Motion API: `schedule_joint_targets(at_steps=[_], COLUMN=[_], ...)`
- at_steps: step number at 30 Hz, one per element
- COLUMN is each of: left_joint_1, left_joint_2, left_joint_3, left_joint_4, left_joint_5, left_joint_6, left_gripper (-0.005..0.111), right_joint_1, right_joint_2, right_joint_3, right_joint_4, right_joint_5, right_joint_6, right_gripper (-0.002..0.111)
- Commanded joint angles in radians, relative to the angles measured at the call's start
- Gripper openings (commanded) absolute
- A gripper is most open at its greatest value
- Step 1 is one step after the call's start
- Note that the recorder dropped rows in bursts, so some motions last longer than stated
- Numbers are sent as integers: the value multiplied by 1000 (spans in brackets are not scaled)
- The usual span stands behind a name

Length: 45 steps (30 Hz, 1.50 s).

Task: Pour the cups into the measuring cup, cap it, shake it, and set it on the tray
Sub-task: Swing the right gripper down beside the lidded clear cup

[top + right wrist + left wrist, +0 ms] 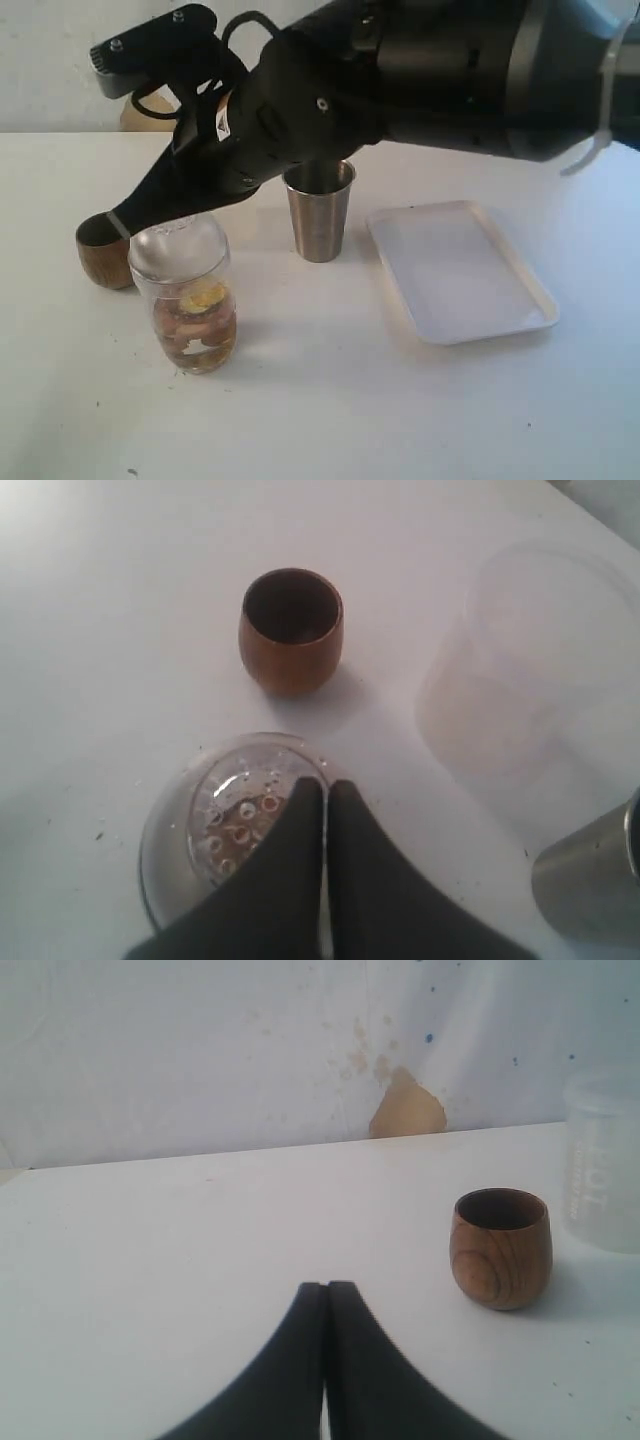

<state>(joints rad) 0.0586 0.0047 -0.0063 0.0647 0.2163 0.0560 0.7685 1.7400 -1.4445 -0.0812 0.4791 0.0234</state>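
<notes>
- The measuring cup (192, 320) stands upright on the tabletop (400, 420), straight under the right hand (118, 222). It holds clear liquid with yellow and brownish bits in its lower part.
- A clear domed lid (180, 248) sits on the measuring cup. In the right wrist view the right hand's (325, 785) closed fingertips lie over the lid (235, 780). Whether they touch it cannot be told.
- The right hand is pressed fully closed, finger against finger, and grips nothing. Its arm reaches across from the tray side.
- The wooden cup (100, 258) stands upright just beyond the right hand's fingertips, close beside the measuring cup. From above its inside (291, 630) looks dark; its contents cannot be told.
- The tumbler (320, 215) stands upright back along the right arm, near the measuring cup and apart from it.
- The tray (460, 275) lies flat past the tumbler, well apart from the right hand's tips.
- The left hand (325, 1288) is also closed, fingers together, gripping nothing, well above bare tabletop. The wooden cup (500, 1250) stands ahead of it and off to one side, apart from it.
- A frosted cup (605, 1160) stands further out than the wooden cup from the left hand. In the right wrist view it (530, 660) is between the wooden cup and the tumbler (590, 880).
</notes>
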Motion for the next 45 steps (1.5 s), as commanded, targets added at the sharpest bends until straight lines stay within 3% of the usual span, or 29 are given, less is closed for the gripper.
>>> schedule_joint_targets(at_steps=[1,6,8,9,13,15,20,22,24,27,31,37,45], left_joint_1=[3,3,3,3,3,3,3,3,3,3,3,3,3], left_joint_2=[-5,-5,-5,-5,-5,-5,-5,-5,-5,-5,-5,-5,-5], left_joint_3=[6,6,6,6,6,6,6,6,6,6,6,6,6], left_joint_4=[8,8,8,8,8,8,8,8,8,8,8,8,8], left_joint_5=[-13,-13,-13,-13,-13,-13,-13,-13,-13,-13,-13,-13,-13], left_joint_6=[-1,-1,-1,-1,-1,-1,-1,-1,-1,-1,-1,-1,-1], left_gripper=[0,0,0,0,0,0,0,0,0,0,0,0,0], right_joint_1=[-3,-3,-3,-3,-3,-3,-3,-3,-3,-3,22,39,39], right_joint_2=[-43,-129,-160,-172,-219,-234,-245,-273,-317,-377,-293,-115,69], right_joint_3=[3,3,3,3,3,3,38,139,293,589,859,883,858], right_joint_4=[-7,-23,-23,-23,-23,-23,161,226,224,226,207,-20,131], right_joint_5=[20,44,74,82,88,91,202,94,-121,-587,-1066,-1264,-1466], right_joint_6=[6,6,0,-5,-5,-23,-230,-220,-222,-218,-122,-23,8], right_gripper=[0,2,15,23,84,104,105,105,105,105,105,105,105])
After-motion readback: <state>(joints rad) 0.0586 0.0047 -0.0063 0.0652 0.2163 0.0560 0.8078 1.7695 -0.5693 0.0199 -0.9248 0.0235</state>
